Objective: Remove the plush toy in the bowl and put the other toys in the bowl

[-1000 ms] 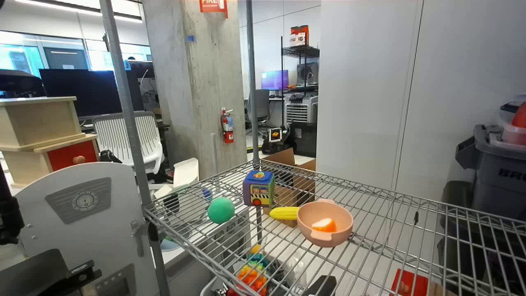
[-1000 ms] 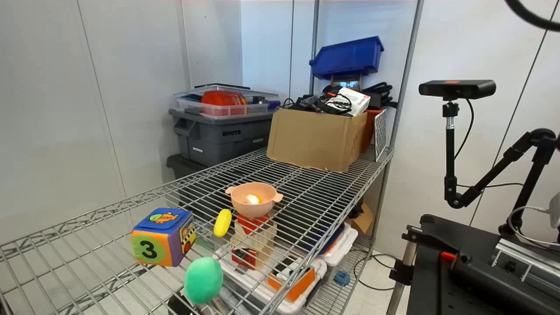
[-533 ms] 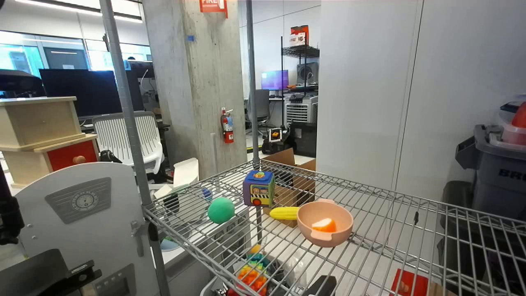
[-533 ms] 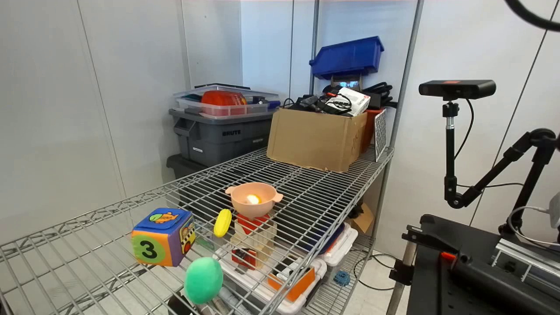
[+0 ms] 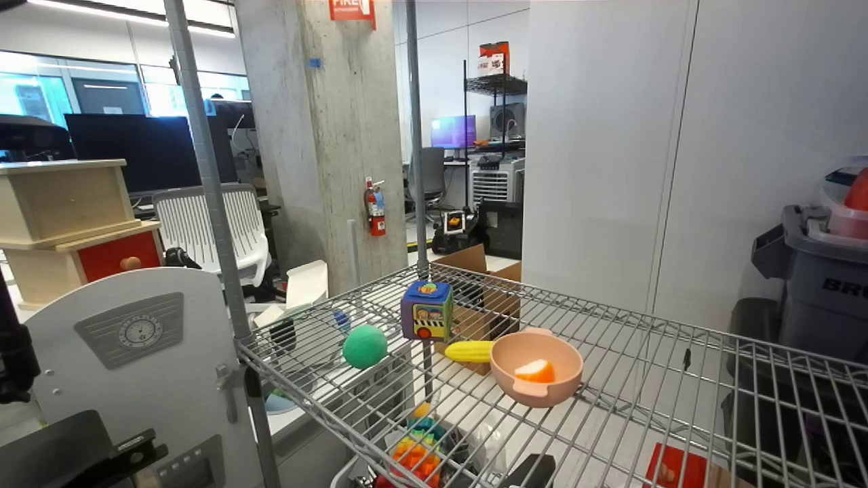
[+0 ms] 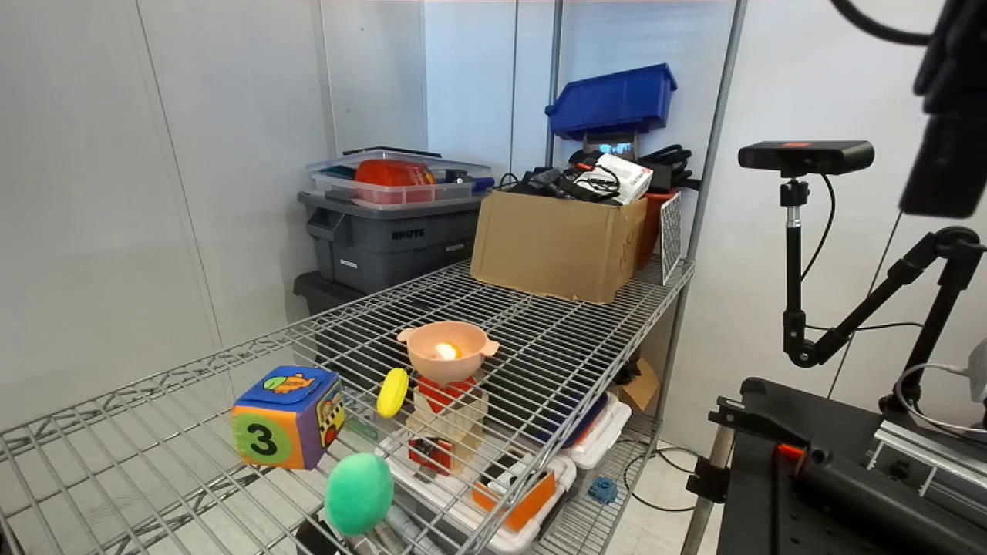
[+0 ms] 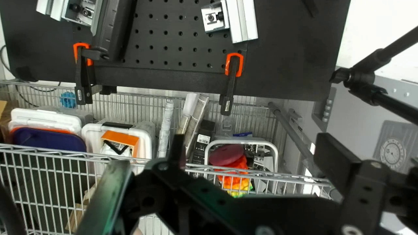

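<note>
Wrist view, closest in, has the gripper (image 7: pixel 254 148) with its fingers spread wide and nothing held between them; past it is a black board (image 7: pixel 178 76). Out on the wire shelf (image 6: pixel 532 331), going from near to far in an exterior view, come the green ball (image 6: pixel 359 493), a block (image 6: pixel 288 418), the yellow toy (image 6: pixel 392 393) and the bowl (image 6: pixel 445 370), the yellow toy lying just beside the bowl but apart from it. Inside the bowl sits the plush toy (image 5: pixel 537 371), orange with a white end, so the step in hand is most likely reaching for it. To do that well, bring the gripper over the middle of the bowl, point it straight down, and turn it so both fingers pass inside the rim. Close gently, low on the plush toy, and lift straight up, since the bowl is probably light and could slide or tip if brushed. Set it down well apart from the yellow toy; later the green ball will likely want a wide, centred grip and may roll. As for writing, the block carries a big 3; farther back, the gray bin (image 6: pixel 412 258) reads BRUTE, and a white sticker (image 6: pixel 348 264) on it is too small to make out; a red sign (image 5: pixel 349 13) in the background of an exterior view says FIRE, with a smaller line under it too blurred to read.
</note>
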Tool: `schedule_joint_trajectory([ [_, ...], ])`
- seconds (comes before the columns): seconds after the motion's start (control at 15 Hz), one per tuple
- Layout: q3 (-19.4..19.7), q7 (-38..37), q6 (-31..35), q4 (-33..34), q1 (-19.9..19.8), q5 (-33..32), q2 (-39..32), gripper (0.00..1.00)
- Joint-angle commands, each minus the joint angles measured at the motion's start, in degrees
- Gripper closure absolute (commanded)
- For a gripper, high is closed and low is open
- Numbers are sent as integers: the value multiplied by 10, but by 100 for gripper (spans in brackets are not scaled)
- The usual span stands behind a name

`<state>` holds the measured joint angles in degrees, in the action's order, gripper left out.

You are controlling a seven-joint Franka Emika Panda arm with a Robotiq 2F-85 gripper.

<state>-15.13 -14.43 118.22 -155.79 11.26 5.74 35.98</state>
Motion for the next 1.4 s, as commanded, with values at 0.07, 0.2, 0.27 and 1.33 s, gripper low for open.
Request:
schedule_joint_trajectory([
  [0.07,63,52,11,55,-32,5,-54,0],
  [0.2,87,70,20,89,-45,10,-94,0],
  [0.27,96,78,27,105,-50,15,-114,0],
  [1.33,211,179,35,435,-178,211,-483,0],
])
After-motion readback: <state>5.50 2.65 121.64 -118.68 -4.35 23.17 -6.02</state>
